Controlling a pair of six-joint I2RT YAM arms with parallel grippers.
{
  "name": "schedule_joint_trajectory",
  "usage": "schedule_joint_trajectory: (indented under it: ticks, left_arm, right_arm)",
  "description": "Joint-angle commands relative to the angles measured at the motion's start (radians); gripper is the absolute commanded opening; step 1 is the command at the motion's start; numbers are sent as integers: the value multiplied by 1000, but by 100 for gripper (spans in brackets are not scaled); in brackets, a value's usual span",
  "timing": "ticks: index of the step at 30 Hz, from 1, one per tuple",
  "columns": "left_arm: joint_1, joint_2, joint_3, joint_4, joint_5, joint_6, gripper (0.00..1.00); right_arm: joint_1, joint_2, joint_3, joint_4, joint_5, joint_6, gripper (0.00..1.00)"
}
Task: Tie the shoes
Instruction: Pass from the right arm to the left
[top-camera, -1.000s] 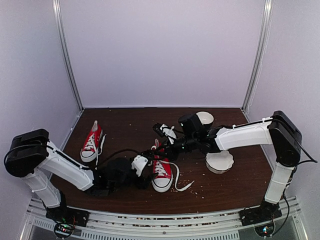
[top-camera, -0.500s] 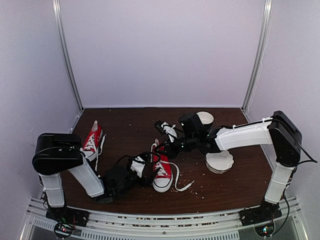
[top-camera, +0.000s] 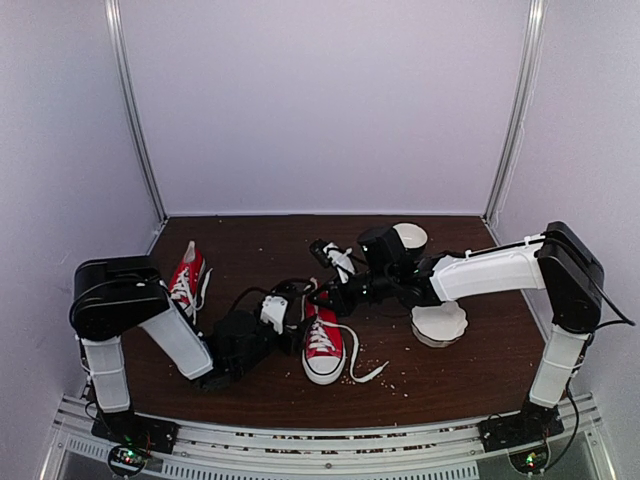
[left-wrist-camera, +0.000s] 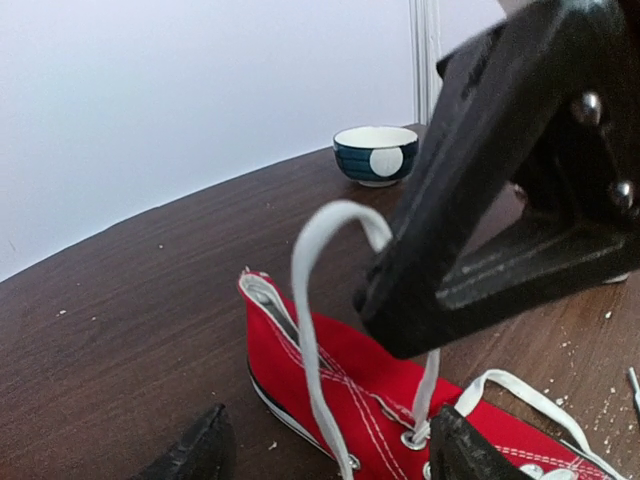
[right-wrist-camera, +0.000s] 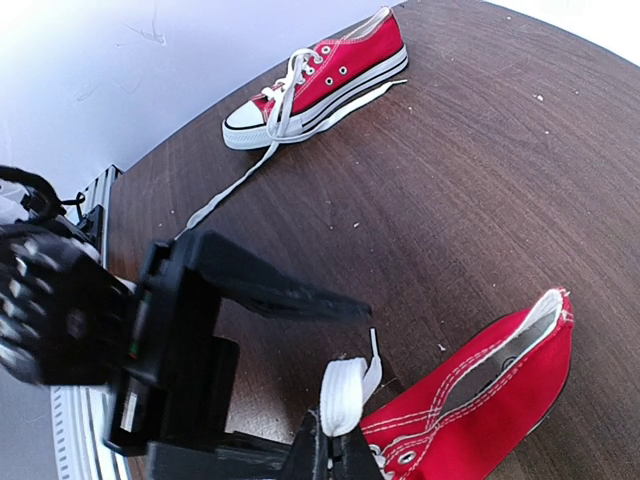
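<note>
One red sneaker (top-camera: 322, 345) with a white toe cap lies at the table's front middle, toe towards the arms. It also shows in the left wrist view (left-wrist-camera: 400, 395) and the right wrist view (right-wrist-camera: 490, 385). My right gripper (top-camera: 336, 297) (right-wrist-camera: 335, 452) is shut on a loop of its white lace (right-wrist-camera: 345, 392) and holds it up above the shoe's ankle end. My left gripper (top-camera: 293, 318) (left-wrist-camera: 328, 435) is open, with its fingers either side of the raised lace loop (left-wrist-camera: 315, 280), not touching it. The other red sneaker (top-camera: 184, 281) (right-wrist-camera: 320, 72) lies at the left, its lace trailing.
A blue and white cup (top-camera: 410, 238) (left-wrist-camera: 375, 153) stands behind the right arm. A white scalloped dish (top-camera: 440, 323) sits at the right. A loose lace end (top-camera: 362, 368) trails on the table right of the near shoe. Crumbs dot the brown table (top-camera: 250, 250).
My left arm has lifted its elbow and brought its gripper away from the front edge and slightly to the left, to the lace loop. My right gripper has stayed nearly still with the lace.
</note>
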Motion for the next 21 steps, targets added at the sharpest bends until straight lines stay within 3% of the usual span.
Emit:
schedule_joint_trajectory:
  ticks: [1,10,21]
  left_arm:
    - [1,51,41,69,52,-33,65]
    - [1,72,61,97,70,-52,56]
    - [0,101,95,115,106,-61,0]
  right_arm:
    - [-5,-31,-5,41,17,14,0]
    - [-5,-32,-8,48,17,19,0]
    - [-5,-34,-9,47,18,21,0]
